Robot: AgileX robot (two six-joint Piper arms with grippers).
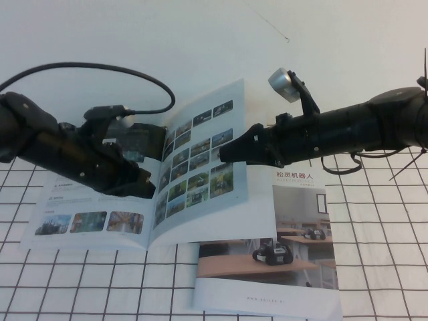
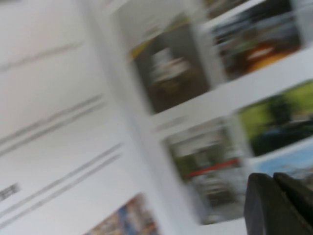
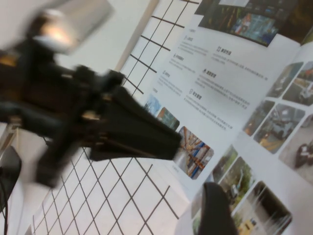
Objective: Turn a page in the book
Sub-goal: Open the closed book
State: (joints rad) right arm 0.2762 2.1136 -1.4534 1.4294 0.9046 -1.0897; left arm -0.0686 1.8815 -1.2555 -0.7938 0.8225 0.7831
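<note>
nearest the lens sits that second brochure (image 1: 287, 261), the one with a robot-on-table cover and a chinese title, lying flat on the gridded table (image 1: 87, 281) and tucked partly under the open book (image 1: 87, 204). now over on the left side, the left gripper (image 1: 144, 175) is hovering above the book's left leaf close to the spine, but whether its fingers are spread or pressed together, cannot tell from here. the left wrist view gives only a blurred close look at the printed photos and the fold, with a dark fingertip (image 2: 274, 205) poking in at one corner. moving across, the page (image 1: 200, 157), rows of small colour photos facing the camera, stands lifted up off the book, tilted and rising from the spine. on to the right: the right gripper (image 1: 231, 150) reaches in from the right and sits against the lifted page's outer edge, jaws spread wide with no clear pinch on the paper. the right wrist view adds what the high view hides, the left leaf's small text blocks and photos, the left arm (image 3: 88, 117) hovering over it, and one dark right fingertip (image 3: 217, 208) in front of the photo page.
</note>
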